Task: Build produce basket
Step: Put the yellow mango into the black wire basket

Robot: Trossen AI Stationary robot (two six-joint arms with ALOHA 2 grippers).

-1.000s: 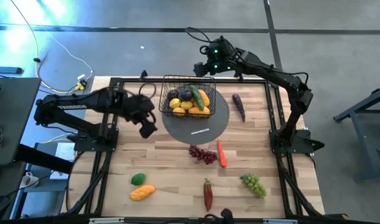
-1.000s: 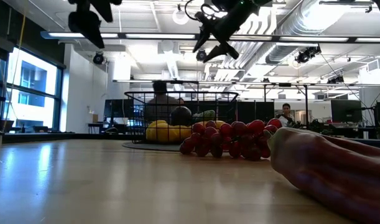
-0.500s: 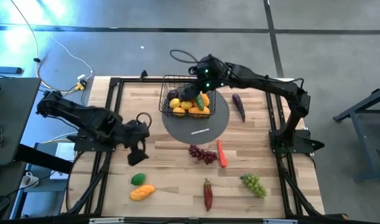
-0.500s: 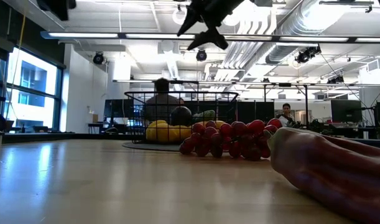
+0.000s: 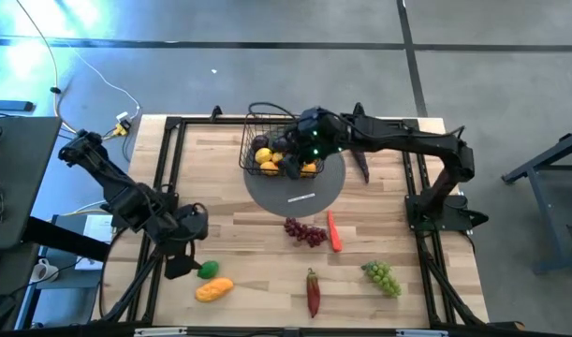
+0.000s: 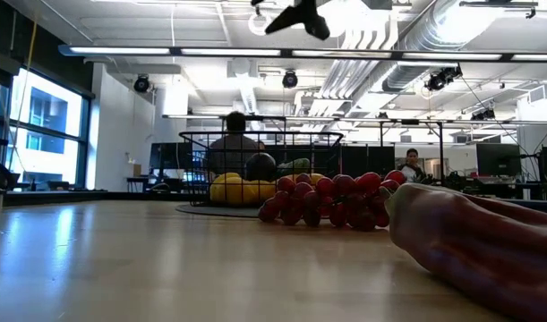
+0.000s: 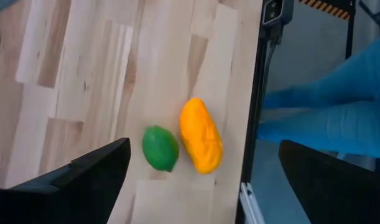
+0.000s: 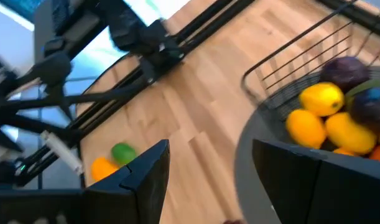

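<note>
Butcher-block table (image 5: 248, 243), two arms over it, produce half sorted.

High view: we see the basket (image 5: 263, 140) at 12 o'clock on the table, on a grey round mat (image 5: 309, 194), holding lemons (image 5: 266, 161) and a plum. The right gripper (image 5: 293, 161) hangs over the basket's 3 o'clock side. The left gripper (image 5: 180, 269) sits at 8 o'clock, just beside a lime (image 5: 208, 270) and mango (image 5: 214, 289). Red grapes (image 5: 305, 232), carrot (image 5: 334, 231), red pepper (image 5: 313, 292) and green grapes (image 5: 382, 277) lie loose.
Low view: we see the basket behind the red grapes; a person sits beyond it.
Left wrist view: claw wide, nothing held, lime touching mango below it.
Right wrist view: fingers (image 8: 143, 171) parted, nothing visibly between them; basket at the mat's edge.
</note>
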